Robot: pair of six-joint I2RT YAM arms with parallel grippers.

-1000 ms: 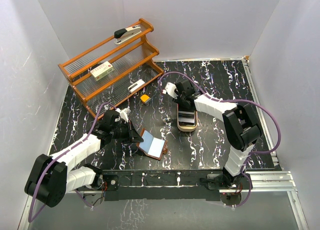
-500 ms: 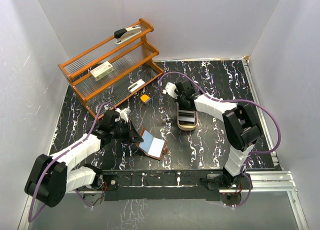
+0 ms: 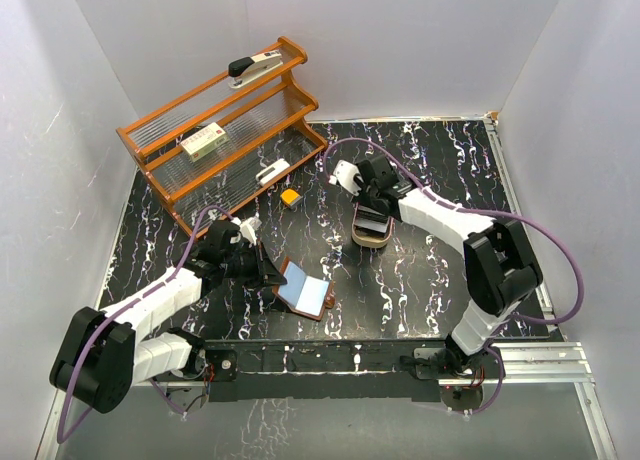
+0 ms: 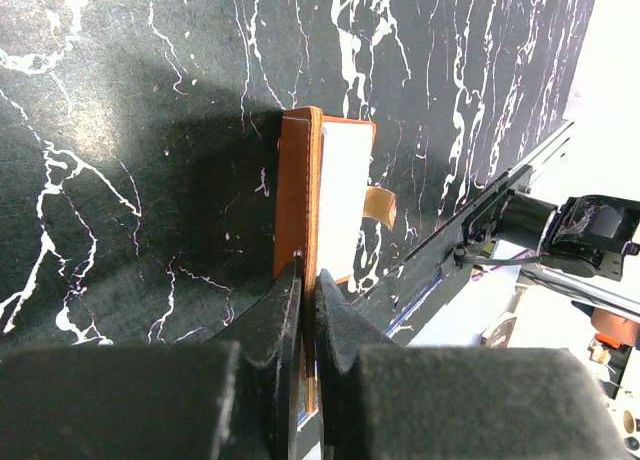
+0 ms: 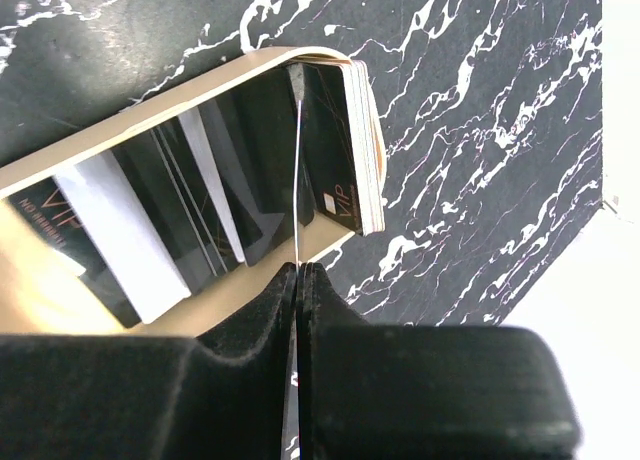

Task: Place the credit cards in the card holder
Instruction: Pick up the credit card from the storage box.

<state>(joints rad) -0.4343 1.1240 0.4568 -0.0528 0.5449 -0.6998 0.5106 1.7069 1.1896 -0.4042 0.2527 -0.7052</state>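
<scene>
The reddish-brown card holder [image 3: 305,290] lies open at the front middle, with a pale card in its inner pocket. My left gripper [image 3: 268,273] is shut on its left flap; the left wrist view shows the flap [image 4: 298,190] edge-on between the closed jaws [image 4: 308,280]. My right gripper [image 3: 372,208] is over the tan oval tray [image 3: 384,242] and is shut on one thin credit card [image 5: 298,160], seen edge-on. Several more credit cards [image 5: 130,240], dark and silvery, lie in the tray [image 5: 60,300], with a stack [image 5: 362,150] at its end.
An orange wooden rack [image 3: 220,130] stands at the back left with a stapler [image 3: 255,65] on top and a small box [image 3: 203,140] on a shelf. A yellow-orange block [image 3: 290,196] and a white object [image 3: 272,170] lie near it. White walls enclose the table.
The right arm has shifted, its elbow swinging right and its gripper now over the tray's far end. The tray looks nudged slightly away. The left arm and card holder have not moved.
</scene>
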